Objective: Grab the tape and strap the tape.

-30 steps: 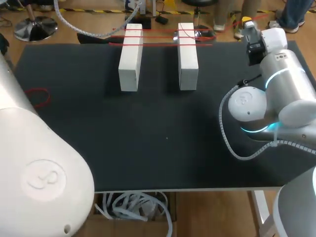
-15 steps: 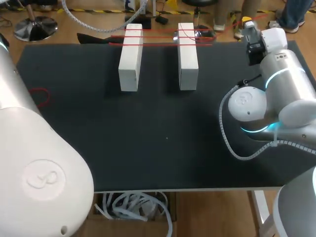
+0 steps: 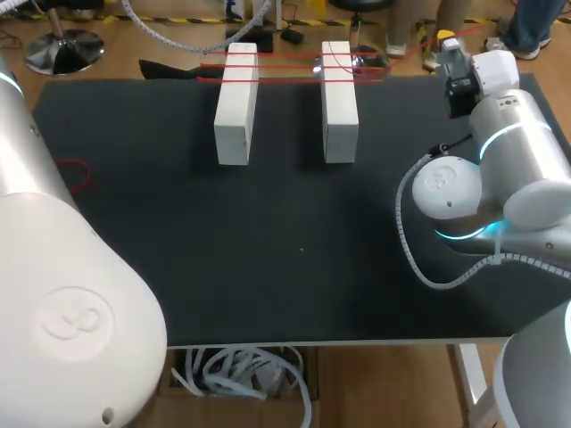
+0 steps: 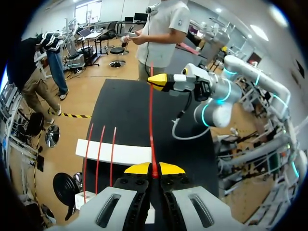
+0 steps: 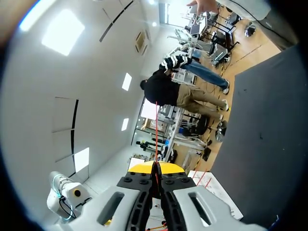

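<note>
Thin red tape point(image 4: 150, 120), slack (string-like), is pinched by left gripper point(image 4: 154, 169) and right gripper point(image 5: 155, 167); strands cross two matte white blocks point(image 3: 235, 105)

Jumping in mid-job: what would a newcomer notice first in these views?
A red tape curves from the left gripper, shut on it, toward the right gripper, also shut on it. At the far side of the table stand two white blocks side by side, the left block and the right block, with red strands crossing their far ends.
</note>
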Robot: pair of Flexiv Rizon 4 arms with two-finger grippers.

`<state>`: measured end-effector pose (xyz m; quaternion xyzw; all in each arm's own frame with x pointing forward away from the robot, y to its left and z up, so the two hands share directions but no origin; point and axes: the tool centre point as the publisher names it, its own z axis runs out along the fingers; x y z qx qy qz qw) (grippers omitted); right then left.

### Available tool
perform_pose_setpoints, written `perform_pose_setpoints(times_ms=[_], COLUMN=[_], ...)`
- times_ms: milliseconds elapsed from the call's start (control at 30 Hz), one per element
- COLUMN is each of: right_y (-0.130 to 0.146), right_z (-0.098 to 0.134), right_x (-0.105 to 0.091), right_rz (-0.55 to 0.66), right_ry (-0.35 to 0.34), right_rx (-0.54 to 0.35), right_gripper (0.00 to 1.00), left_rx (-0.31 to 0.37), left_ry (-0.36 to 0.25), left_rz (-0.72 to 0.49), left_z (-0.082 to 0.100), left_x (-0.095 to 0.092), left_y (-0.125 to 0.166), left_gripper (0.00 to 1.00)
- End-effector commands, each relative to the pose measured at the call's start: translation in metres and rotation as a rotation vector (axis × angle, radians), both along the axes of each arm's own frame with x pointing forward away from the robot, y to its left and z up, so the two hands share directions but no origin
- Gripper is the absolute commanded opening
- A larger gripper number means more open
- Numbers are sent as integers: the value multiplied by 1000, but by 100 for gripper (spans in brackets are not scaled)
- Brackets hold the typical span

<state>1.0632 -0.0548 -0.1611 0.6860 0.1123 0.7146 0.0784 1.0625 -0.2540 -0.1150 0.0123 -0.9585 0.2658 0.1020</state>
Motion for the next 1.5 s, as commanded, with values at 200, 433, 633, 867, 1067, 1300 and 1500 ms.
perform_pose_setpoints(times_ms=[200,433,633,867,1067,1300,1500], right_y=[-12,-29,-36,-41,-49,-56,-63], right_z=[3,2,7,12,16,17,20], right_x=[2,3,3,3,5,5,6], right_rz=[-15,-20,54,189,240,283,316], right_ry=[28,88,128,102,86,105,120], right_rx=[-86,-276,-472,-828,-1059,-1294,-1542], right_gripper=[0,0,0,0,0,0,0], left_rx=[4,4,4,4,4,4,4], left_ry=[3,3,3,3,3,3,3], left_rz=[-2,-2,-2,-2,-2,-2,-2], left_z=[1,1,1,1,1,1,1], left_x=[1,1,1,1,1,1,1], left_y=[0,0,0,0,0,0,0], left_gripper=[0,0,0,0,0,0,0])
